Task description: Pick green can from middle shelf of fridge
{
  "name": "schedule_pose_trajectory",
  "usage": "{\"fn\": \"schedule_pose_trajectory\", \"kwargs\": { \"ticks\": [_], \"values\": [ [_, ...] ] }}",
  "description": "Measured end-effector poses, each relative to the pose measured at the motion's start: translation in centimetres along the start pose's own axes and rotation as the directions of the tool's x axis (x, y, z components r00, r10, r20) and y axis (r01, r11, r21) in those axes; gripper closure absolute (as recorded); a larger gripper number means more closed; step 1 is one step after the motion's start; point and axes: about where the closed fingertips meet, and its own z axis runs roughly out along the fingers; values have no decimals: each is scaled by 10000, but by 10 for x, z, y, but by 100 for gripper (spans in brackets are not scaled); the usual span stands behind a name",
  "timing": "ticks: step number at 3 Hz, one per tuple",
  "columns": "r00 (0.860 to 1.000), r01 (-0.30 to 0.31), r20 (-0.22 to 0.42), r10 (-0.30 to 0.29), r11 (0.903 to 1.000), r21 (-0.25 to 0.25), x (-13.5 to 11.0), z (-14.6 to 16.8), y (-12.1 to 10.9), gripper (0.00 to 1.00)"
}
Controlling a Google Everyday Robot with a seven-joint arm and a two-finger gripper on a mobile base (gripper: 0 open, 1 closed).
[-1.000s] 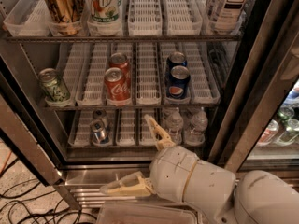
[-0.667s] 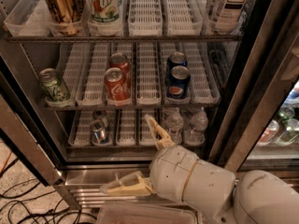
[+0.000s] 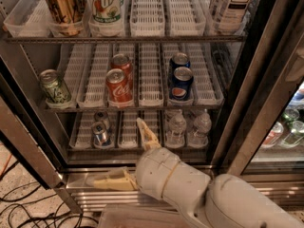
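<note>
Camera view shows a small change over the last second: the arm has moved a little and nothing in the fridge (image 3: 247,141) has shifted. So the reach has started, but the pick itself looks like it's still ahead of it.

The claw (image 3: 117,151) is low down in front of the bottom shelf, near the fridge sill. Its two fingers are spread wide with nothing between them: one points up toward the shelves, the other sticks out to the left.

The green can (image 3: 54,87) stands upright at the far left edge of the middle shelf (image 3: 142,109), right at the front rail of that counter and leaning a bit in this view. It's alone in its lane, well apart from the claw, up and to the left of it. The red cola cans (image 3: 118,82) are a couple of lanes to the right, one behind the other, and the blue cans (image 3: 180,79) sit closer to the right edge of the counter.

My guess is the arm needs to come up a shelf and swing left to line up. The fridge's left wall is close beside the can, so there doesn't look to be much room for the outer finger.
</note>
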Motion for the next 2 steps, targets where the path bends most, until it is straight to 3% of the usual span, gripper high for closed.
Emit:
{"fn": "schedule_pose_trajectory", "kwargs": {
  "ticks": [1,2],
  "values": [
    [9980,-617,-106,623,9968,512,10,34,-15,0],
    [9967,-442,-611,528,9899,1347,13,65,-33,0]
  ]
}}
